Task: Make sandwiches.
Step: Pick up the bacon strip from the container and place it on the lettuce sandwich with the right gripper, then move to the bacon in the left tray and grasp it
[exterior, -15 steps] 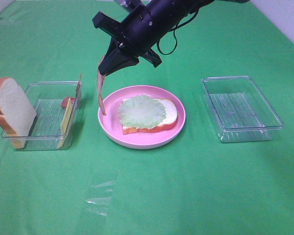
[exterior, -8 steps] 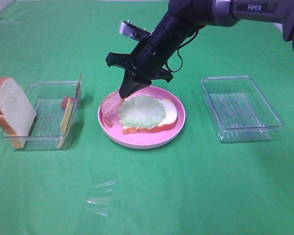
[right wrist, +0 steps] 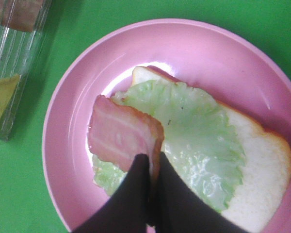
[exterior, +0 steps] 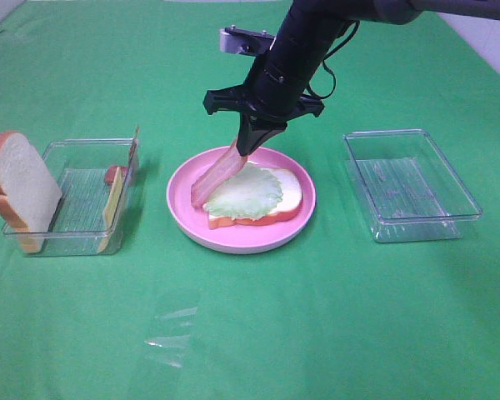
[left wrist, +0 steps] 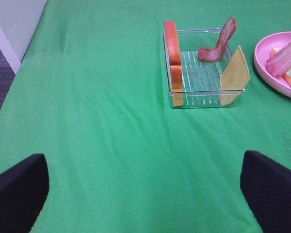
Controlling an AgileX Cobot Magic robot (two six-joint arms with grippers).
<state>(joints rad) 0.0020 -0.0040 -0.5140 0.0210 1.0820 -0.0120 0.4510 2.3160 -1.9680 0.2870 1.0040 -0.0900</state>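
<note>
Sandwich [exterior: 271,200], right fingers [right wrist: 128,199] angled down, pinching bacon [right wrist: 117,136]

Green table [exterior: 317,333] bearing left tray [exterior: 67,243], pink plate [exterior: 242,243], right tray [exterior: 421,229].

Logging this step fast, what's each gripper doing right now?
Left gripper: open, holding nothing.
Right gripper: closed on the bacon strip, over the lettuce.

A stocked tray [exterior: 90,143] and a bare tray [exterior: 383,133] flank the right gripper [exterior: 240,150]; open bench [exterior: 317,333] surrounds the plate [exterior: 233,242] beneath.
</note>
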